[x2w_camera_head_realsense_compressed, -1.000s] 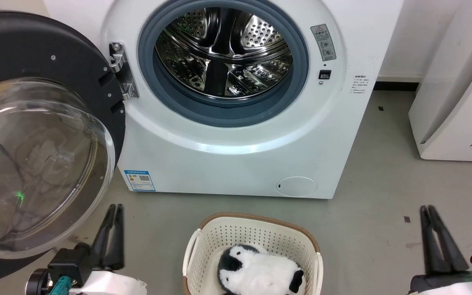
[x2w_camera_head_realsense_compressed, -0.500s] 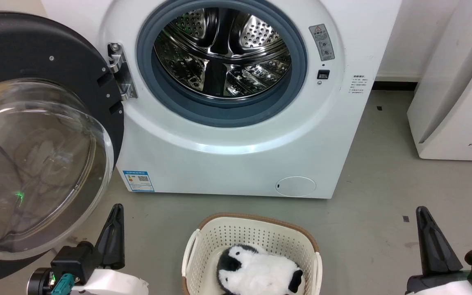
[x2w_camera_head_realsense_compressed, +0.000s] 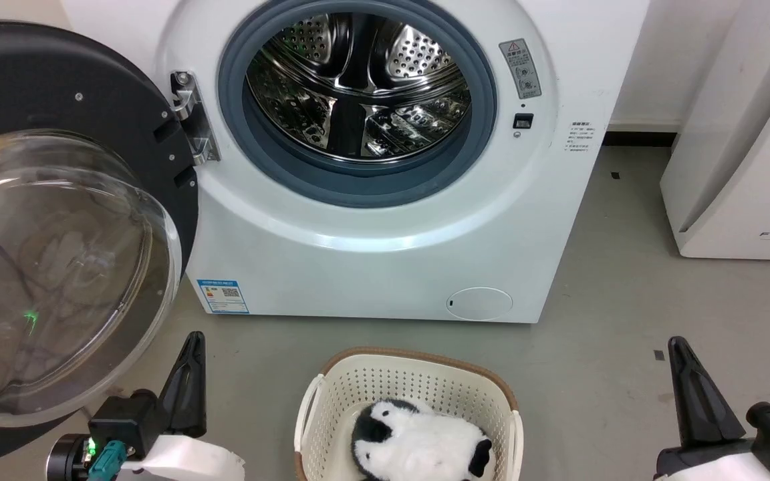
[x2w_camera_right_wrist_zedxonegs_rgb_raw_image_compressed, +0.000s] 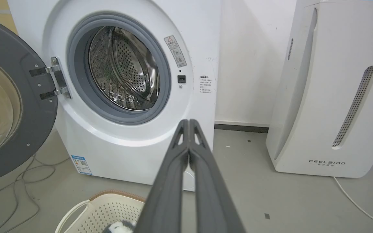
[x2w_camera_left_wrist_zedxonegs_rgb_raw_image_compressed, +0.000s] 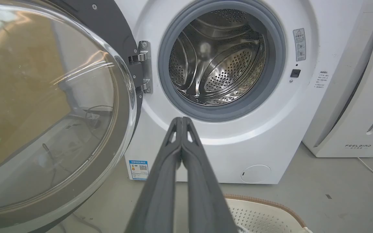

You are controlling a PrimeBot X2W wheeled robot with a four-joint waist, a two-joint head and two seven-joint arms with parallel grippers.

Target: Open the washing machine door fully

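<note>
The white washing machine (x2w_camera_head_realsense_compressed: pixel 385 254) (x2w_camera_left_wrist_zedxonegs_rgb_raw_image_compressed: pixel 264 129) (x2w_camera_right_wrist_zedxonegs_rgb_raw_image_compressed: pixel 115 152) faces me with its steel drum exposed inside a grey gasket. Its door (x2w_camera_head_realsense_compressed: pixel 64 80) (x2w_camera_left_wrist_zedxonegs_rgb_raw_image_compressed: pixel 102 19) (x2w_camera_right_wrist_zedxonegs_rgb_raw_image_compressed: pixel 8 61), a black disc with a bulging clear glass bowl, stands swung wide to the left on its hinge. My left gripper (x2w_camera_head_realsense_compressed: pixel 192 337) (x2w_camera_left_wrist_zedxonegs_rgb_raw_image_compressed: pixel 181 120) is shut and empty, low on the left, just right of the door's lower rim and apart from it. At the lower right my right gripper (x2w_camera_head_realsense_compressed: pixel 676 344) (x2w_camera_right_wrist_zedxonegs_rgb_raw_image_compressed: pixel 189 122) is shut too, holding nothing.
A cream laundry basket (x2w_camera_head_realsense_compressed: pixel 418 374) holding a black-and-white plush toy (x2w_camera_head_realsense_compressed: pixel 418 444) sits on the grey floor in front of the machine, between my arms. A white FEELBIRD appliance (x2w_camera_head_realsense_compressed: pixel 746 167) (x2w_camera_right_wrist_zedxonegs_rgb_raw_image_compressed: pixel 329 97) stands to the right. Cables trail on the floor under the door and beside the appliance.
Both grippers have closed from slightly parted to fully shut. The whole head view has drifted a little left, so the camera moved; door and machine stay put.
</note>
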